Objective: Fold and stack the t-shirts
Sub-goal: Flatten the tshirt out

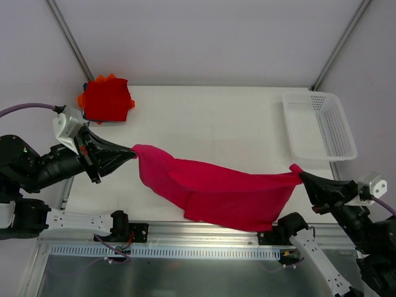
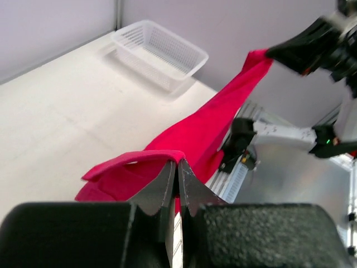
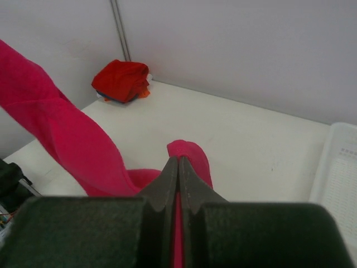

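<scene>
A crimson-pink t-shirt hangs stretched between my two grippers above the table's near half, sagging towards the front edge. My left gripper is shut on its left end; in the left wrist view the cloth runs away to the right arm. My right gripper is shut on its right end; in the right wrist view the cloth sweeps off to the left. A stack of folded t-shirts, bright red on top with orange and blue edges, lies at the far left corner and shows in the right wrist view.
A white perforated basket stands at the right edge of the table, also in the left wrist view. Frame posts rise at the back corners. A metal rail runs along the front edge.
</scene>
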You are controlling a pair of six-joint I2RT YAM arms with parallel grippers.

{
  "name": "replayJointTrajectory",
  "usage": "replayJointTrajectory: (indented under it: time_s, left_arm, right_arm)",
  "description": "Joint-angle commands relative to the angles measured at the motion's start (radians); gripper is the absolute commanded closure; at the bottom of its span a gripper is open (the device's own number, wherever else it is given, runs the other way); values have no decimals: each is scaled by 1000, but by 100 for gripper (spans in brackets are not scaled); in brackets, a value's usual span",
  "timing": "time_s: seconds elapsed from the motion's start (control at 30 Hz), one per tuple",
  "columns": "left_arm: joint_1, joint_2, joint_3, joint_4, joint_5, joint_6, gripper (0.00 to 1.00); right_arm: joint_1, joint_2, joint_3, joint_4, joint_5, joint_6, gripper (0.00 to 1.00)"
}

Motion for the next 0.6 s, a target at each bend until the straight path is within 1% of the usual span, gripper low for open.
replayJointTrajectory:
  time_s: [0.0, 0.13, 0.2, 0.23, 0.33, 0.37, 0.4, 0.47, 0.5, 0.57]
  left_arm:
    - [-12, 35, 115, -138, 0, 136, 100]
    - [-10, 18, 190, -144, 14, 211, 100]
    - [-10, 18, 237, -146, 49, 234, 100]
    - [-7, 19, 256, -147, 123, 253, 100]
    - [1, 38, 343, -144, 257, 300, 100]
    - [10, 54, 368, -144, 303, 309, 100]
    - [16, 62, 417, -144, 422, 331, 100]
    - [30, 81, 484, -141, 557, 358, 100]
    - [36, 84, 503, -138, 689, 365, 100]
    - [53, 84, 538, -127, 809, 385, 100]
  right_arm:
    - [-4, 5, 143, 21, -107, -46, 99]
    - [-4, -22, 247, 36, -105, -70, 99]
    - [-4, -25, 292, 33, -94, -78, 100]
    - [-4, -25, 304, 21, -103, -79, 100]
    - [-4, -27, 333, -2, -137, -84, 99]
    - [-4, -30, 335, -12, -171, -87, 99]
    - [-4, -33, 338, -15, -189, -87, 99]
    - [-4, -41, 341, -7, -249, -82, 100]
    - [-4, -42, 345, -1, -271, -79, 100]
    - [-5, -41, 374, 23, -340, -53, 99]
